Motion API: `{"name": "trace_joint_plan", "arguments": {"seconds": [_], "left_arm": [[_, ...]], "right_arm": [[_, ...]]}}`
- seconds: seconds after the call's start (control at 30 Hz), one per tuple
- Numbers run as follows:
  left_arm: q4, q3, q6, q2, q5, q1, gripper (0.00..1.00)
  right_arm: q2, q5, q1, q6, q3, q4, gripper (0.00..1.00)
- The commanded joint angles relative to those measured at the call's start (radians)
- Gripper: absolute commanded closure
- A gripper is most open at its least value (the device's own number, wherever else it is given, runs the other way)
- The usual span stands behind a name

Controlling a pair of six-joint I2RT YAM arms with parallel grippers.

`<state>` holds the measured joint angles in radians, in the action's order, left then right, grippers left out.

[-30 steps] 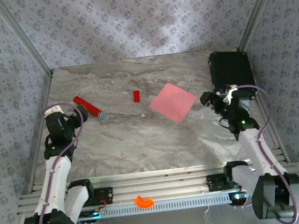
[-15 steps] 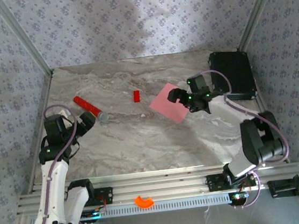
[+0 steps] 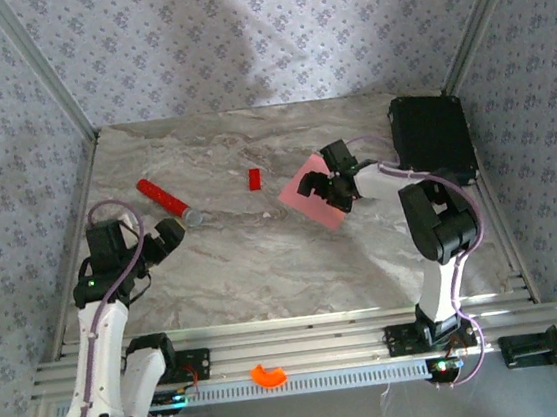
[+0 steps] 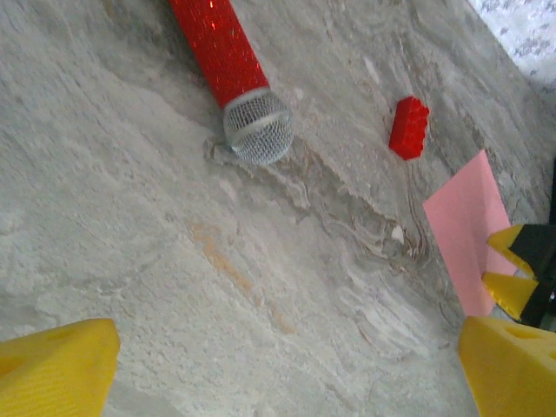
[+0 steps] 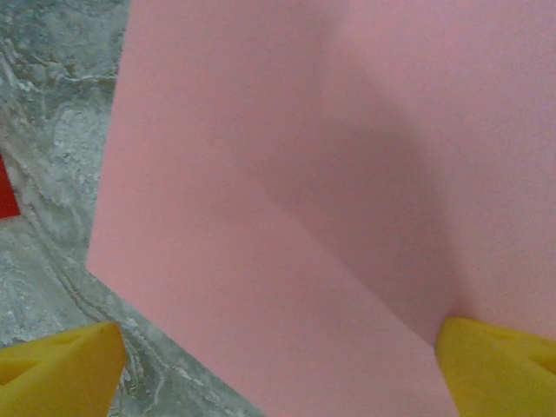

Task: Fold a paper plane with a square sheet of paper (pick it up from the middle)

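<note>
The square sheet of paper (image 3: 303, 187) is salmon pink and lies flat on the marble table, right of centre. My right gripper (image 3: 331, 188) hovers low over its right half, jaws open. In the right wrist view the sheet (image 5: 287, 191) spreads between the two yellow fingertips (image 5: 61, 369), and my right gripper (image 5: 278, 369) holds nothing. My left gripper (image 3: 166, 237) stands open over bare table at the left, well apart from the paper. The left wrist view shows my left gripper (image 4: 282, 373) wide open and the pink sheet (image 4: 465, 230) at the far right.
A red microphone with a grey mesh head (image 3: 167, 203) (image 4: 230, 69) lies at the back left. A small red block (image 3: 254, 178) (image 4: 408, 128) sits left of the paper. A black box (image 3: 432, 139) stands at the back right. An orange piece (image 3: 269, 375) rests on the front rail.
My right arm has swung from the right side leftward and down, over the paper. My left gripper has dropped slightly towards the near edge.
</note>
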<state>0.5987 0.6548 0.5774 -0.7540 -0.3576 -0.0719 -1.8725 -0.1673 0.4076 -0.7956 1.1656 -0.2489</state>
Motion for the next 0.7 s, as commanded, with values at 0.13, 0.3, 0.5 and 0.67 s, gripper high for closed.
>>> {"name": "trace_joint_plan", "arguments": {"seconds": [0.13,0.3,0.5,0.67], "left_arm": [[-0.005,0.008,-0.020,-0.021,-0.135,-0.005,0.00],[-0.029,0.011,0.006,-0.036,-0.159,-0.006,0.00],[-0.049,0.005,0.069,-0.020,-0.189,-0.006,0.00],[-0.128,-0.063,0.159,0.005,-0.257,-0.006,0.00]], "right_arm": [[0.077,0.065,0.104,0.051,-0.161,-0.148,0.03],[0.222,0.055,0.192,0.084,-0.341,-0.118,0.02],[0.362,-0.058,0.249,0.138,-0.519,0.004,0.02],[0.370,-0.125,0.265,0.236,-0.541,0.036,0.02]]}}
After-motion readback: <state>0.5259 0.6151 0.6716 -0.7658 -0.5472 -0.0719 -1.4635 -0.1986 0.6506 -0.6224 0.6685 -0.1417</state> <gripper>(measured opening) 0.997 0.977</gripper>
